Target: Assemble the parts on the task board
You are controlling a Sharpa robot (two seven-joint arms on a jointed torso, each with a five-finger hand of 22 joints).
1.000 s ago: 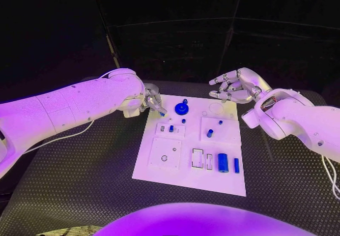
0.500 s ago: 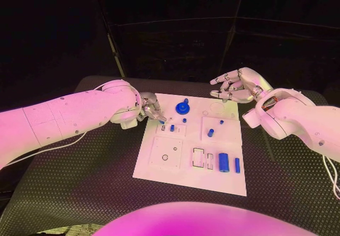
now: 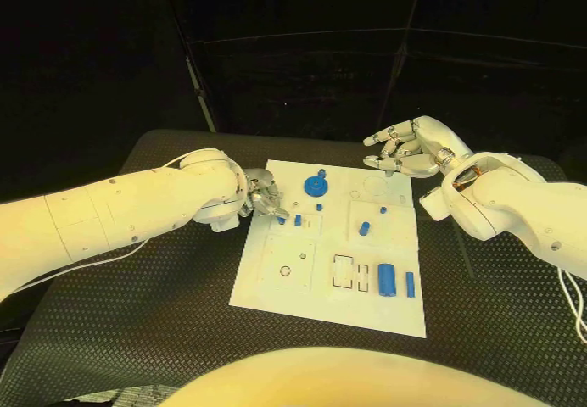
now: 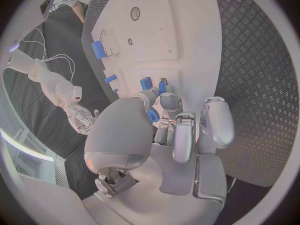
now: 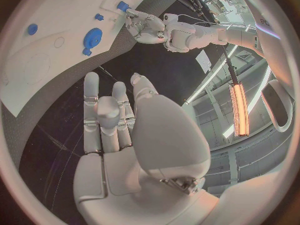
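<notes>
Your left hand [image 3: 260, 193] is low over the near-left corner of the upper part of the flat white rectangular task board [image 3: 306, 292], which lies in the middle of the black diamond-patterned worktop [image 3: 135, 314]. Its fingertips [image 4: 167, 101] are drawn together on a small blue part [image 4: 153, 115]; in the left wrist view you can see that piece pinched between the thumb and a finger, just above the board's surface beside two other small blue pegs [image 4: 146, 83] standing there.

Your right hand [image 3: 410, 148] hovers above the far right corner of the board, clear of it, with its fingers loosely curled and apart and nothing in them; the right wrist view shows the palm bare.

On the board, you have a round blue knob with a stem [image 3: 315, 185] near the far edge, a small blue peg [image 3: 318, 206] just below it, and another short blue peg [image 3: 298, 220] by the left hand's fingers. On the right half stands a blue cylinder [image 3: 365, 228], with a tiny blue piece [image 3: 381, 209] beyond it. Near the front right lie a thick blue cylinder [image 3: 387, 280] and a thin blue bar [image 3: 409, 285], side by side, next to two empty rectangular recesses [image 3: 341, 272].
</notes>
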